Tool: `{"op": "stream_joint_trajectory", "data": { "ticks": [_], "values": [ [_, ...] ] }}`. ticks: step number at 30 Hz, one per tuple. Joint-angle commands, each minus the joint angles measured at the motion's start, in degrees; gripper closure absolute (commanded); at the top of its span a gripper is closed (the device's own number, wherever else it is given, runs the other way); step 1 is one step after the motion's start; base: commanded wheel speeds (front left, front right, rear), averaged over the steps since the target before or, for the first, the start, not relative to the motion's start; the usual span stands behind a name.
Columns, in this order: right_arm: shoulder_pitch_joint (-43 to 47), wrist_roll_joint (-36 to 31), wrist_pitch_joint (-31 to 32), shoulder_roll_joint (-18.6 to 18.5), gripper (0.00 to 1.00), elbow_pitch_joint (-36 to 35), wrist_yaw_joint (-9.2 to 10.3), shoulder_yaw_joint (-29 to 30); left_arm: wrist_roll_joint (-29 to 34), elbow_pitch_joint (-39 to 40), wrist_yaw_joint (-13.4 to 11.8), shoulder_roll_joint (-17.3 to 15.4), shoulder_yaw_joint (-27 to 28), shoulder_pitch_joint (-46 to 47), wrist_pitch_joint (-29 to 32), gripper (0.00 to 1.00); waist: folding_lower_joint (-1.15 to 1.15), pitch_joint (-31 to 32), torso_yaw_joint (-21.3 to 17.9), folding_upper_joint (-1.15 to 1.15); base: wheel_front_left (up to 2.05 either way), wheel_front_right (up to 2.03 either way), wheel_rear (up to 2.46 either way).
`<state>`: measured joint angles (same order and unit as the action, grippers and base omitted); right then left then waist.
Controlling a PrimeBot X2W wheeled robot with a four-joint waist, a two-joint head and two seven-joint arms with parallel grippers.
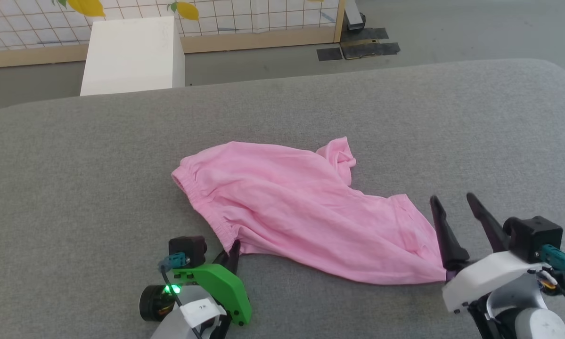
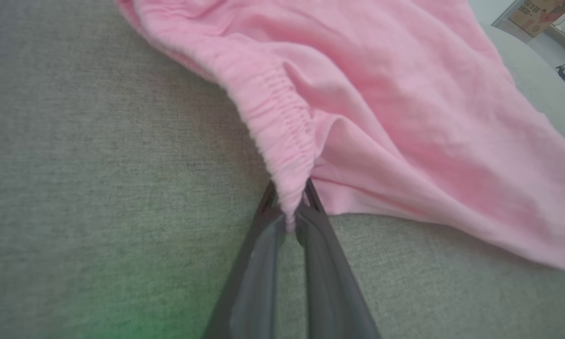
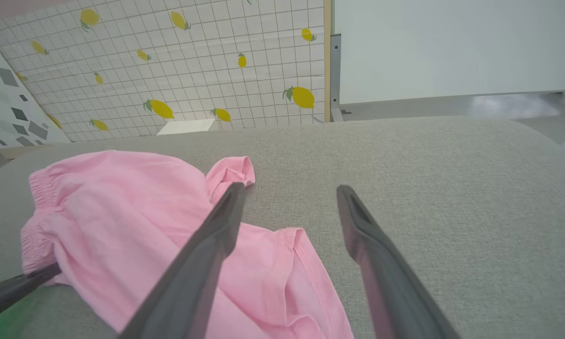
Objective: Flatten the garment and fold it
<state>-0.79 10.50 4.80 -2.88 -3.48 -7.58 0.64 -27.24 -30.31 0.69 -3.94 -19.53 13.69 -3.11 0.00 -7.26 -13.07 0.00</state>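
Observation:
The garment (image 1: 291,207) is a light pink pair of shorts lying wrinkled on the grey padded surface (image 1: 75,179), its gathered waistband (image 1: 202,202) at the left and a leg hem near the right. My left gripper (image 1: 233,249) is shut on the near end of the waistband (image 2: 287,141), with the elastic pinched between the fingertips (image 2: 289,207). My right gripper (image 1: 452,200) stands open just right of the leg hem (image 3: 306,263), with one finger (image 3: 216,235) over the cloth and nothing gripped. The left gripper's fingers (image 3: 13,289) show at the lower left of the right wrist view.
A white box (image 1: 131,54) stands on the floor beyond the surface's far edge, before a lemon-patterned tiled panel (image 3: 169,70). Dark floor mats (image 1: 357,49) lie at the back right. Bare grey surface stretches all around the garment.

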Motion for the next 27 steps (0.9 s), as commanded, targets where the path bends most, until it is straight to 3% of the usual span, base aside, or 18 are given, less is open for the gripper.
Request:
{"op": "stream_joint_trajectory", "data": {
  "ticks": [1,11,21,22,23,25,27],
  "values": [
    [1.21,-0.16,1.19,0.01,0.00,0.86,0.09,0.55,-0.34,0.12,-0.14,-0.40,-0.16,-0.35,0.13,1.00,0.00,0.21,0.21,0.00,0.00,0.00,0.00],
    [3.27,-0.07,14.75,0.01,0.00,9.97,0.09,6.47,-0.34,3.61,-0.59,-1.17,-1.11,-2.09,1.08,1.00,0.00,-0.19,2.78,0.00,0.00,0.00,0.00],
    [2.12,-1.18,27.62,0.01,0.00,14.23,0.09,5.96,-0.50,5.92,-0.86,-1.44,-1.99,-2.18,2.06,1.00,0.00,-1.58,4.36,0.00,0.00,0.00,0.00],
    [2.22,-1.07,28.53,0.01,0.05,14.17,0.09,5.73,-0.54,5.99,-0.88,-1.48,-2.03,-2.21,2.10,1.00,0.00,-1.59,4.39,0.00,0.00,0.00,0.00],
    [2.40,-1.12,29.66,0.01,0.56,13.94,0.09,5.31,-0.59,6.06,-0.90,-1.52,-2.08,-2.25,2.16,1.00,0.00,-1.60,4.40,0.00,0.00,0.00,0.00],
    [2.65,-1.12,30.72,0.01,1.00,13.03,0.09,5.13,-0.63,6.20,-0.97,-1.62,-2.17,-2.32,2.21,1.00,0.00,-1.55,4.39,0.00,0.00,0.00,0.00],
    [2.96,-1.14,31.31,0.01,1.00,11.87,0.09,5.22,-0.58,6.37,-0.94,-1.79,-2.35,-2.36,2.24,1.00,0.00,-1.33,4.40,0.00,0.00,0.00,0.00]
  ]
}}
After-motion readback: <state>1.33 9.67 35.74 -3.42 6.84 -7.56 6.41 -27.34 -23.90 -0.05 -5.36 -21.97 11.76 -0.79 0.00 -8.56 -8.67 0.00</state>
